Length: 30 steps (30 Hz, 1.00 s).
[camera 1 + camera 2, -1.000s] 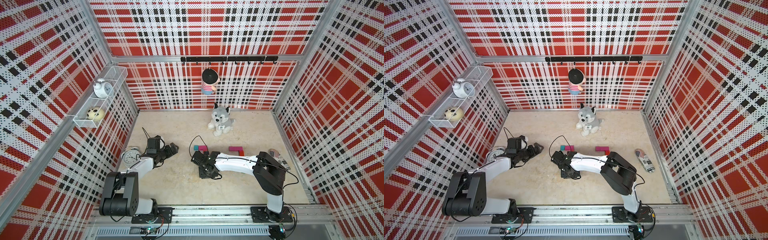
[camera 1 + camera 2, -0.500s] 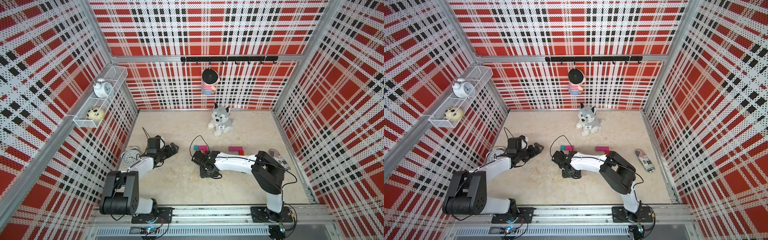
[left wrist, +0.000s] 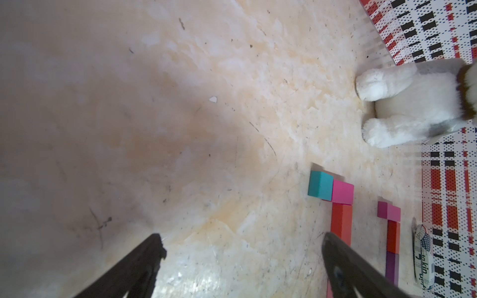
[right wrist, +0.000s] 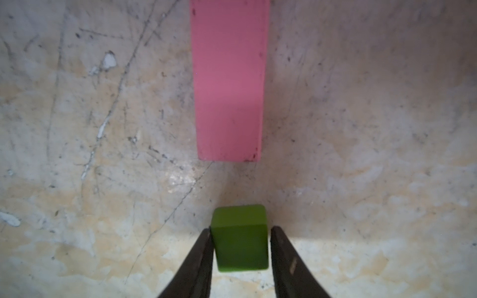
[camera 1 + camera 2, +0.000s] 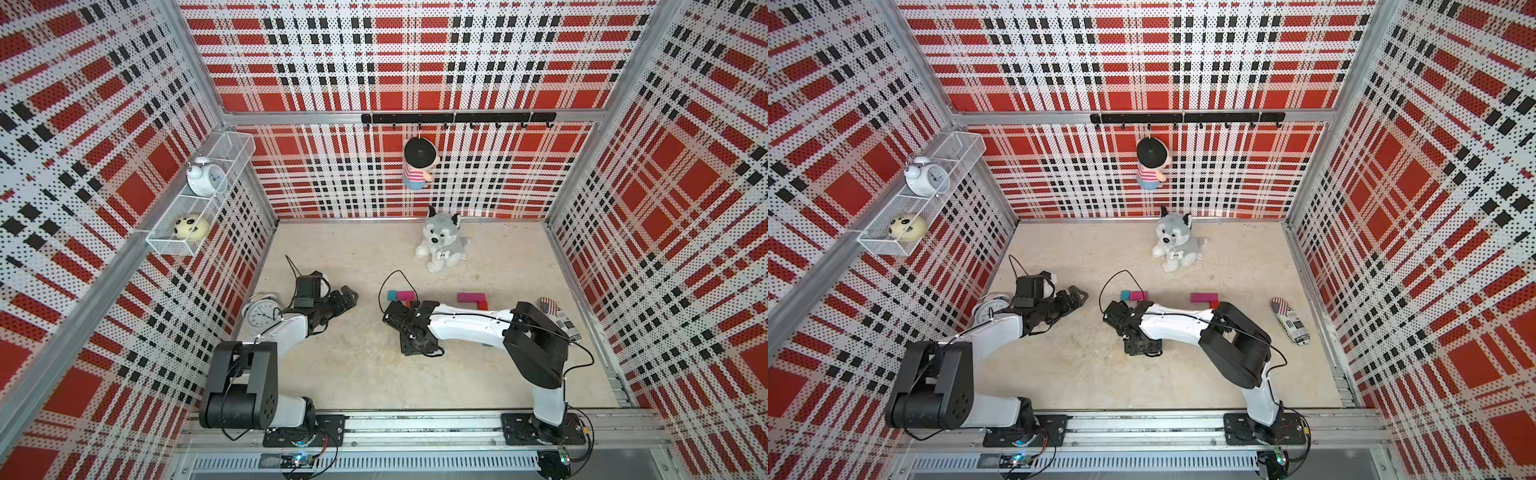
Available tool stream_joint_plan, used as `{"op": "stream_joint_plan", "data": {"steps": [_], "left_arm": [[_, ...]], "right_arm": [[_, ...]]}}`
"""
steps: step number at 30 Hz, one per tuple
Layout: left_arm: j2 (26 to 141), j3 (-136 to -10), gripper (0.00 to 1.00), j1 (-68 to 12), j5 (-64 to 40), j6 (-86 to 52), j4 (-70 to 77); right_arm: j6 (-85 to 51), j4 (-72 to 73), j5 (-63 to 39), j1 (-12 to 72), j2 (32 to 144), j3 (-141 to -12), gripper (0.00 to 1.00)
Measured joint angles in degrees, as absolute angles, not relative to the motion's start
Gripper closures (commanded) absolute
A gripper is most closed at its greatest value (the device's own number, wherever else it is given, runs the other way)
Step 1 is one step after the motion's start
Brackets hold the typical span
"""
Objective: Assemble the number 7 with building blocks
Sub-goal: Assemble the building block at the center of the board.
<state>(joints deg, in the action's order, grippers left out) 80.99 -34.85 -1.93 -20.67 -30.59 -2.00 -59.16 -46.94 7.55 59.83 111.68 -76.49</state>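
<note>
Between the two black fingers (image 4: 198, 258) of the right gripper (image 4: 240, 229) sits a green block (image 4: 240, 240). One finger touches its side and the other stands a hair off or barely meets it. The jaws are drawn close around it, but whether they clamp it cannot be told. Straight ahead of the fingertips, past a strip of bare floor (image 4: 103, 180), lies a pink block (image 4: 228, 82) with its short end facing them. Either side of the fingers the floor is bare, open room both ways.

The left gripper (image 3: 242, 236) is spread wide with nothing between its fingers, over bare floor. Ahead and off to one side a teal block (image 3: 320, 184) touches a magenta block (image 3: 342, 192), which touches a red block (image 3: 341, 222) running back toward one finger. Farther out lie a second magenta block (image 3: 389, 211), a second red block (image 3: 393, 237) and a purple block (image 3: 392, 268), joined one to the next, with a paper roll (image 3: 423, 258) just beside them. Beyond the blocks a plush dog (image 5: 441, 243) sits near the back wall, well apart from both grippers. An alarm clock (image 5: 261, 311) stands just beside the left arm (image 5: 291, 328).

The floor is pale, stone-like, scratched and chipped. Plaid perforated walls (image 5: 415, 62) close three sides. A wire shelf (image 5: 232, 143) holds a white clock (image 5: 205, 178) and a round toy (image 5: 190, 226), and a doll (image 5: 417, 166) hangs from a rail (image 5: 457, 117).
</note>
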Motion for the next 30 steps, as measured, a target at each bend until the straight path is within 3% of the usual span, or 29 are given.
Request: {"op": "stream_joint_plan", "data": {"steps": [10,30], "left_arm": [[81.0,-34.7,0.02,-1.9,-20.6,-30.6,-2.0],[82.2,-34.8,0.02,-1.9,-20.6,-30.6,-2.0]], "right_arm": [[-58.0,-47.6,7.0,59.9,112.7,-77.9,0.65],[-58.1,-48.4,6.9,57.4,114.0,-79.7,0.66]]}}
